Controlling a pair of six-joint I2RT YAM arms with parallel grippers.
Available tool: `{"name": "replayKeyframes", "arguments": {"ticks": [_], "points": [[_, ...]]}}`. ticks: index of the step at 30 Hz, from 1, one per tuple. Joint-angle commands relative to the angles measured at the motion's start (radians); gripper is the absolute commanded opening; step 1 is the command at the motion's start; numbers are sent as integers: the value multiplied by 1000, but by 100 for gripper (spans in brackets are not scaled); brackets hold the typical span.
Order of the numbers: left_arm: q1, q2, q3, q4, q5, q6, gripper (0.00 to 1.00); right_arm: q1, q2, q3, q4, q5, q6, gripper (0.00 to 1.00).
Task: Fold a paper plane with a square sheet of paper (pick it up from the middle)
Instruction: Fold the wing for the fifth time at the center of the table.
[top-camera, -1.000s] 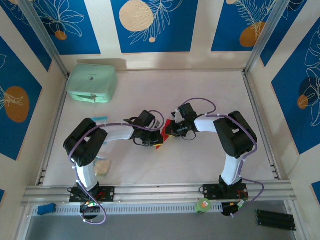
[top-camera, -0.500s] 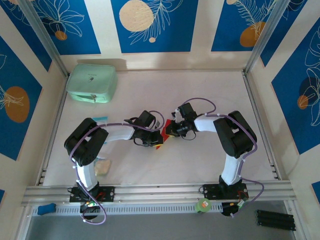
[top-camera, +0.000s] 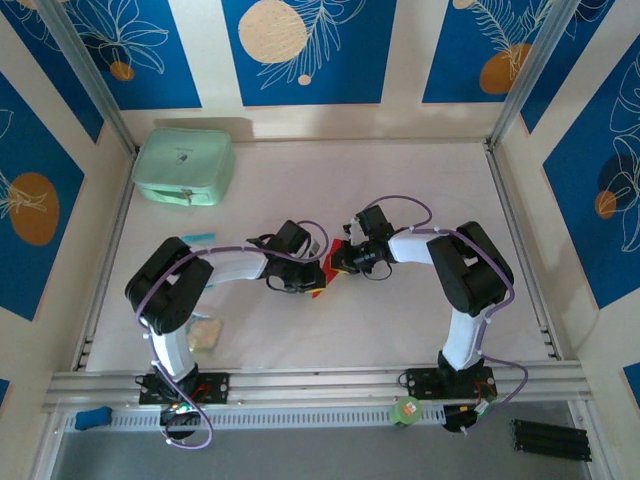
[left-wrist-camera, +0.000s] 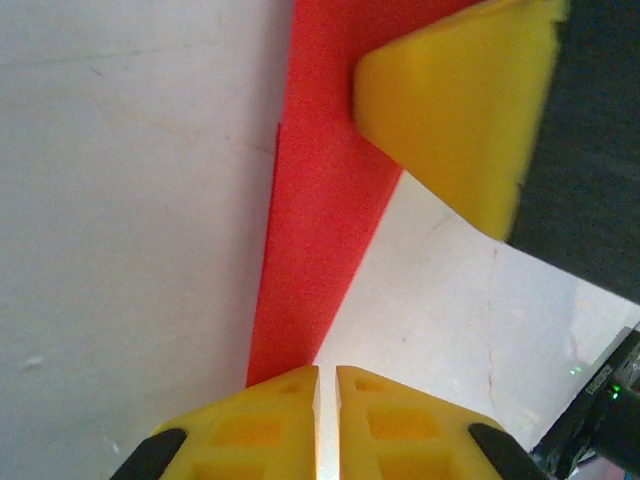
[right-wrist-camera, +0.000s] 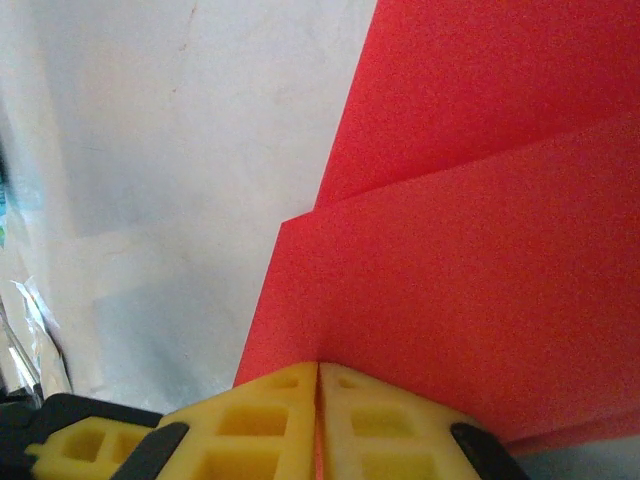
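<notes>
Right now your two arms meet over the middle of the table (top-camera: 400, 180). The left arm (top-camera: 235, 265) reaches in from the left and the right arm (top-camera: 415, 245) from the right, their wrists close together. The red paper (top-camera: 320, 290), partly folded, lies between them.

In the left wrist view the left fingers (left-wrist-camera: 250, 430) are clenched with only a thin slit between them. A narrow tapering strip of the paper (left-wrist-camera: 320, 230) runs up to their tips, and one of the right fingers (left-wrist-camera: 450, 110) rests farther along it.

In the right wrist view the right fingers (right-wrist-camera: 390, 425) are clenched too, their tips against overlapping red layers (right-wrist-camera: 480, 300).

You cannot tell whether either pair pinches the paper or only presses on it.

A mint-green case (top-camera: 185, 165) sits at the far left, and a small pale packet (top-camera: 205, 335) lies near the left arm's base.
</notes>
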Motion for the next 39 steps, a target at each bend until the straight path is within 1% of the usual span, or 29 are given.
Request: {"name": "replayKeyframes", "arguments": {"ticks": [1,5,9,12,29,33,37,39], "points": [[-9,-57,30,-76,-48,57,13,0,53,-6,-60,85,2,10],[-8,-45,36,-90,-61,72,13,0,53,-6,-60,85,2,10],[-12,-9,34,-68,-7,65,13,0,54,-6,-59,85,1,10],[-18,5,34,-64,3,65,12,0,57,-6,-57,83,2,10],[-40,40,25,-113,-14,89,10,1,65,-11,-52,88,10,10],[-41,-2,50,-139,-32,107,11,0,63,-12,-53,88,12,10],[-31,-79,71,-152,-54,121,15,0,54,-13,-55,86,8,10],[-15,-106,62,-168,-87,130,19,0,47,-13,-54,82,9,10]]}}
